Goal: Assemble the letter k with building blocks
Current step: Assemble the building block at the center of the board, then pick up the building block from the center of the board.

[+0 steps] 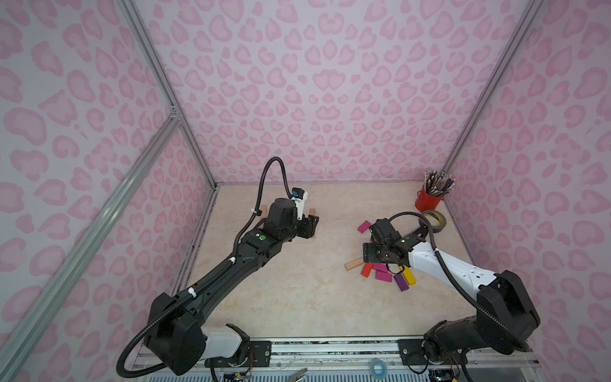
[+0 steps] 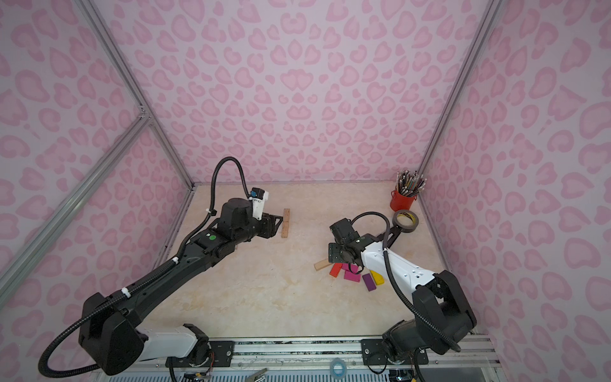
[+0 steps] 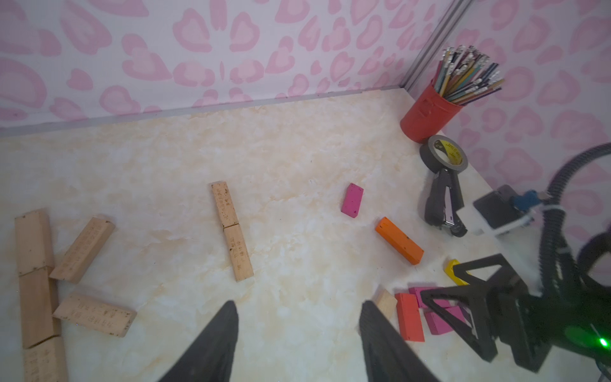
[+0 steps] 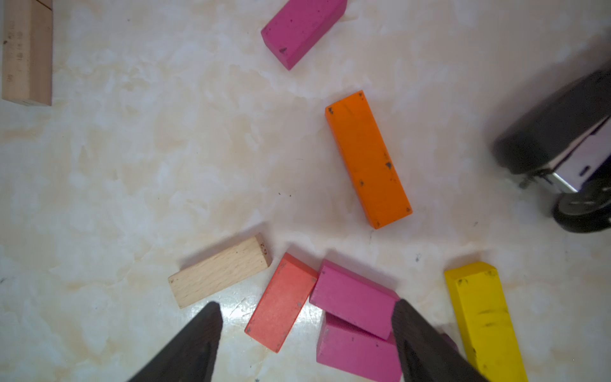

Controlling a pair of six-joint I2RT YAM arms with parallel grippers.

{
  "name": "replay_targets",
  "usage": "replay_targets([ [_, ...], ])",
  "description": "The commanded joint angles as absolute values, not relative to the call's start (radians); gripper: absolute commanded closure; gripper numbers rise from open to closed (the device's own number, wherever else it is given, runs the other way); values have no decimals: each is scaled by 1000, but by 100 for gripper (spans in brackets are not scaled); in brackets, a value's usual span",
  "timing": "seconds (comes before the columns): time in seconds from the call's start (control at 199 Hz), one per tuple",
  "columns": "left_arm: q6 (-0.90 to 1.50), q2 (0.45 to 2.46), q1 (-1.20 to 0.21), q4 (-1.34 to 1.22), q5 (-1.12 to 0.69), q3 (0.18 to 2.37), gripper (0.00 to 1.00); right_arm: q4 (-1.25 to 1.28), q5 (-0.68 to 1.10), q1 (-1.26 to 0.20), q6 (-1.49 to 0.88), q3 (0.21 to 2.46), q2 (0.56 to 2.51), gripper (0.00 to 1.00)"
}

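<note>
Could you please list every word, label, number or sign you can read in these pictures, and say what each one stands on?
No text is clear enough to quote.
tape roll: print on its yellow inner label, too blurred to read.
plain wooden blocks: rows of stamped marks, too small to read.
pale block: a small mark on its end face, illegible.

Black arms (image 1: 228,271), white links (image 1: 443,264), ribbed cables (image 1: 276,163), green light (image 1: 262,236), wedge-fingered left tool (image 3: 297,306).
</note>
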State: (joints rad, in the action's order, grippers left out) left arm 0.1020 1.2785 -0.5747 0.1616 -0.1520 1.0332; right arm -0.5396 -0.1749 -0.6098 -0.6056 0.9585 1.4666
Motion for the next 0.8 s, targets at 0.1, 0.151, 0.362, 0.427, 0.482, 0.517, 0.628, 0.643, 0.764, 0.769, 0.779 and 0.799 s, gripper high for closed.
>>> replay_targets([
  [0.1, -238, 1202, -551, 199, -420, 974, 23, -580, -195, -712, -915, 1004, 1566, 33],
  [0.151, -281, 1204, -545, 215, -443, 963, 21, -571, -201, -734, -974, 1014, 1600, 37],
  [0.362, -293, 1173, -513, 106, -439, 887, 4, -560, -261, -784, -1115, 1045, 1697, 47],
  [0.427, -279, 1178, -490, 113, -445, 895, 2, -560, -267, -784, -1127, 1049, 1718, 47],
  [0.482, -264, 1180, -473, 115, -445, 896, 1, -560, -271, -785, -1142, 1049, 1726, 49],
  [0.517, -257, 1177, -468, 113, -445, 891, 1, -558, -277, -785, -1143, 1051, 1732, 50],
  [0.628, -256, 1176, -459, 131, -412, 896, 1, -545, -272, -785, -1127, 1059, 1760, 51],
  [0.643, -256, 1177, -459, 134, -409, 896, 1, -544, -270, -785, -1125, 1062, 1766, 51],
  [0.764, -248, 1178, -453, 142, -411, 901, 1, -540, -244, -788, -1101, 1088, 1799, 50],
  [0.769, -247, 1178, -453, 142, -410, 902, 1, -540, -244, -788, -1101, 1089, 1800, 50],
  [0.779, -247, 1178, -451, 142, -411, 902, 1, -540, -244, -789, -1101, 1090, 1801, 50],
  [0.799, -245, 1178, -451, 141, -409, 902, 1, -540, -244, -791, -1100, 1093, 1802, 50],
])
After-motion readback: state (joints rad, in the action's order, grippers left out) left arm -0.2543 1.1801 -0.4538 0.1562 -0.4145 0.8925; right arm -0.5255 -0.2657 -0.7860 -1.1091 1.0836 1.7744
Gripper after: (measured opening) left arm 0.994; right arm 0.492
